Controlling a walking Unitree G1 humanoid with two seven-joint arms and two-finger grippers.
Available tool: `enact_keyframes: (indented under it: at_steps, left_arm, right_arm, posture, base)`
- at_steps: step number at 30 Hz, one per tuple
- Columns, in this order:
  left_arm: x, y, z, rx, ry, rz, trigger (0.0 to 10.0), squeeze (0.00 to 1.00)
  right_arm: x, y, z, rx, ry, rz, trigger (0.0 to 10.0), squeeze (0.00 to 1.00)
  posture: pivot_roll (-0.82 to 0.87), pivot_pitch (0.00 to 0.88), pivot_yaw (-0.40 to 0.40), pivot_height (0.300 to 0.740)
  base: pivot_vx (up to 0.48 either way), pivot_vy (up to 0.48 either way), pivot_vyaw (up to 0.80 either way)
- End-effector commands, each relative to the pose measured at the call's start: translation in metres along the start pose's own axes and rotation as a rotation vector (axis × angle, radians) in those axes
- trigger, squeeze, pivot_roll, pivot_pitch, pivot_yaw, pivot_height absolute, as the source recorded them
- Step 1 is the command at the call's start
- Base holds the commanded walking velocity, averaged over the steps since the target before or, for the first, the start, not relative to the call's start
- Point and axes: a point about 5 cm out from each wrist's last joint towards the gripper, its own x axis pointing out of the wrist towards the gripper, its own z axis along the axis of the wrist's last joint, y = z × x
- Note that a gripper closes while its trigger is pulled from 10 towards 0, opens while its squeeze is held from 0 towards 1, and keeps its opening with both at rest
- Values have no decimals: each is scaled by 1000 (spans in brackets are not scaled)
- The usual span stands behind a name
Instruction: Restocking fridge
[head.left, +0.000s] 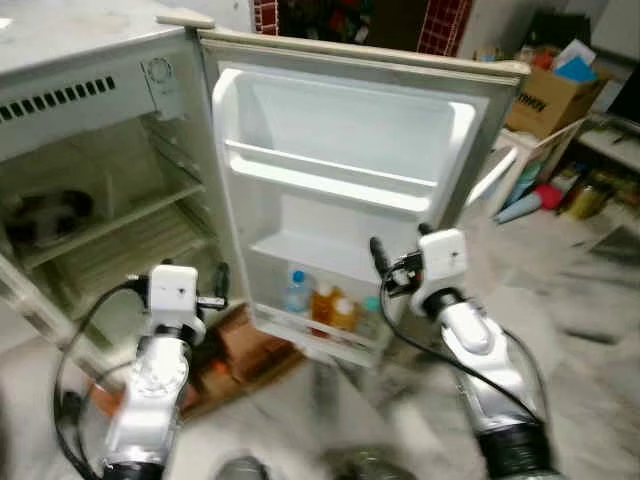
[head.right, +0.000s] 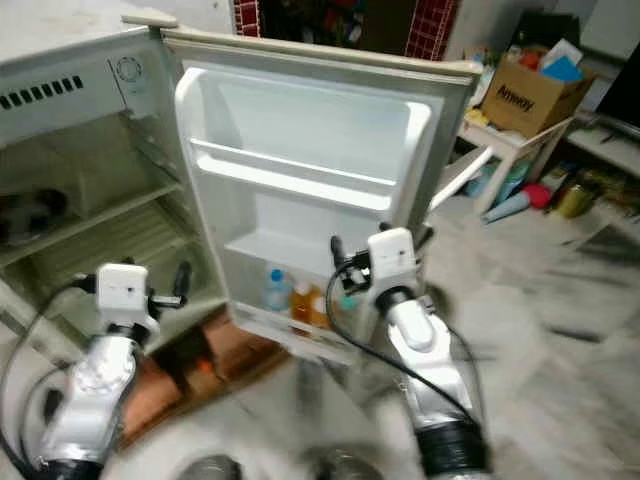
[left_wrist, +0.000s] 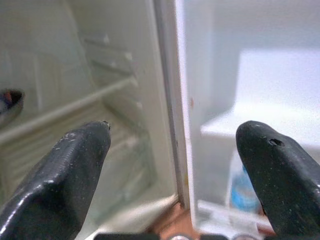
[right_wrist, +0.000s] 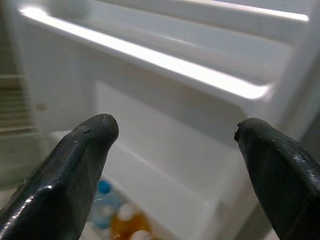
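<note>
The fridge (head.left: 90, 150) stands open, its door (head.left: 345, 190) swung wide toward the robot. In the door's bottom rack stand a clear bottle (head.left: 296, 293) with a blue cap and two orange bottles (head.left: 333, 307) just beside it. The right gripper (head.left: 395, 265) is raised in front of that rack, fingers spread wide, empty. The left gripper (head.left: 212, 292) is held forward near the hinge edge, fingers spread, empty. A cardboard box (head.left: 552, 95) sits well apart on a table.
</note>
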Motion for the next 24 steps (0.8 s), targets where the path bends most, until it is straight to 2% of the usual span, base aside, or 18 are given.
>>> enact_keyframes:
  at_steps: [1,4,7,17,24]
  left_arm:
    - [2,0,5,12,-23,6,10000,0]
    - [2,0,5,13,-21,8,10000,0]
    - [3,-1,4,25,-14,6,10000,0]
    - [4,-2,3,34,-11,4,10000,0]
    - [4,-1,5,21,-24,8,10000,0]
  right_arm:
    - [2,-4,6,-16,-28,3,10000,0]
    - [2,-6,8,-29,-43,-11,10000,0]
    - [5,-15,11,-71,-51,-103,10000,0]
    - [9,-22,15,-102,-74,-129,10000,0]
    - [11,-19,19,-92,-103,-107,10000,0]
  posture:
    - [47,4,-5,740]
    - [50,3,-5,740]
    - [50,1,-5,740]
    - [53,0,-7,740]
    - [49,0,-4,740]
  base:
    - [0,-480,0]
    - [0,-480,0]
    - [0,-480,0]
    - [0,-480,0]
    - [0,-480,656]
